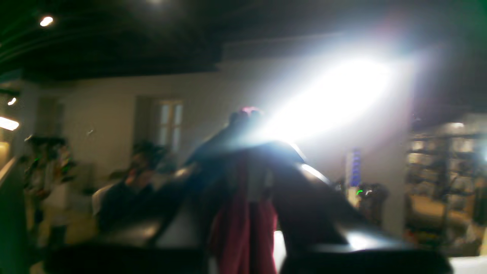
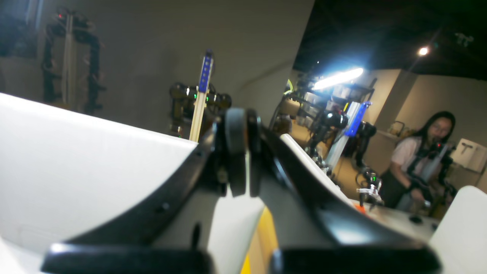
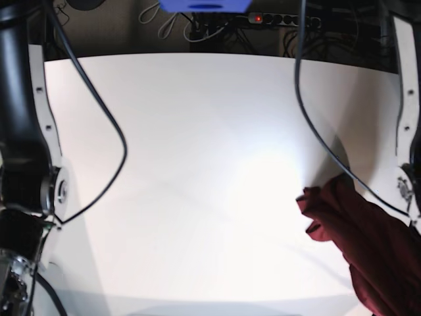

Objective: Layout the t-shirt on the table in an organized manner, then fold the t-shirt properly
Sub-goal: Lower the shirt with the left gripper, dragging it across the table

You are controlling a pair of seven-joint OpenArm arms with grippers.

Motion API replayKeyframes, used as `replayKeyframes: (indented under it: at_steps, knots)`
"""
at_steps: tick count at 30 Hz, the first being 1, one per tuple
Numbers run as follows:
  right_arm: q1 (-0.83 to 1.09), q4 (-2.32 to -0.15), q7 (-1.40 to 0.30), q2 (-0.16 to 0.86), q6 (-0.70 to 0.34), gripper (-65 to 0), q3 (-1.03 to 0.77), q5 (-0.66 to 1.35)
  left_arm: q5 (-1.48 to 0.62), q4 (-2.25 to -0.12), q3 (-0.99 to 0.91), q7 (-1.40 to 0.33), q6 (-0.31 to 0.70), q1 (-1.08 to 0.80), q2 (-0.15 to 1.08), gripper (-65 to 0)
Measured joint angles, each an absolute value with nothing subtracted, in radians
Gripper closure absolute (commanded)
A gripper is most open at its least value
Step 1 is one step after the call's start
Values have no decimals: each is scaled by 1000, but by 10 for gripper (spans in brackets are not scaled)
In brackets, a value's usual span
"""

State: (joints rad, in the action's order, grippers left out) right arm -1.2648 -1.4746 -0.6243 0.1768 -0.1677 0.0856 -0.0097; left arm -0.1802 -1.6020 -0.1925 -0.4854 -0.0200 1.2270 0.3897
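The maroon t-shirt is a bunched, wrinkly mass at the lower right of the base view, over the white table's right front corner. In the blurred left wrist view, my left gripper is shut on the t-shirt. A strip of its fabric hangs between the dark fingers and a bit shows at the tips. My right gripper is shut, pads together with nothing between them, above the table's surface. Neither gripper shows in the base view.
Arm links stand at both sides of the base view, the right arm and the left arm. Black cables hang over the table. A power strip lies behind the far edge. A person and other rigs stand beyond the table.
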Motion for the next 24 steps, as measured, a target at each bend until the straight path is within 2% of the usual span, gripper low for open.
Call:
replayKeyframes:
  at_steps: [2, 8, 13, 24]
  knots:
    - [-1268, -1477, -624, 181, -167, 0, 79, -10, -175, -1654, -193, -449, -19, 1147, 331, -2]
    - [-1262, -1477, -628, 188, -168, 0, 80, -10, -175, -1651, -175, -532, -12, 907, 148, -2]
    - [-1269, -1498, -614, 219, -167, 0, 78, -8, -171, -1663, -90, -479, -17, 826, 91, -2]
    - [-1218, -1521, -622, 252, -168, 0, 75, -13, -172, -1563, 70, -478, -19, 599, -147, -2]
